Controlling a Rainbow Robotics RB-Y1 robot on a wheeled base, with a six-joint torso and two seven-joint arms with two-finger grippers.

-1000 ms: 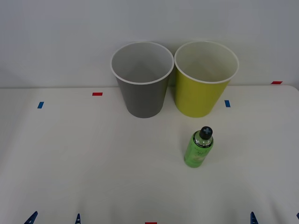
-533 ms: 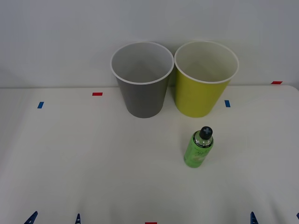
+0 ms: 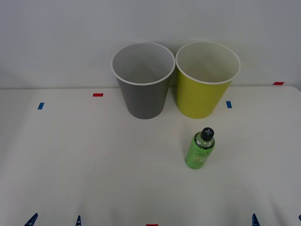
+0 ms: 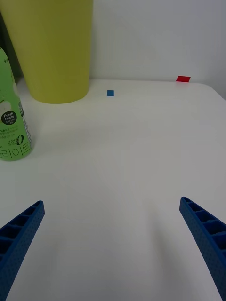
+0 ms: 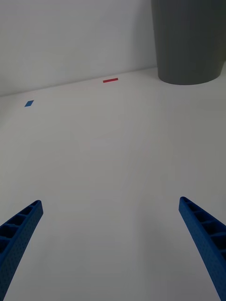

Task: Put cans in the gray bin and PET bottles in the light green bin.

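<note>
A small green-labelled PET bottle (image 3: 200, 149) with a black cap stands upright on the white table, in front of the light green bin (image 3: 205, 80). The gray bin (image 3: 142, 81) stands right beside that bin, on its left. In the right wrist view the bottle (image 4: 13, 123) and the light green bin (image 4: 52, 47) lie ahead of my open right gripper (image 4: 112, 244), which holds nothing. My left gripper (image 5: 110, 247) is open too, with the gray bin (image 5: 189, 40) far ahead of it. Both grippers' blue fingertips (image 3: 31, 219) peek in at the table's front edge.
Small red tape marks (image 3: 98, 94) and blue tape marks (image 3: 40, 106) dot the table (image 3: 94, 155). A white wall rises just behind the two bins.
</note>
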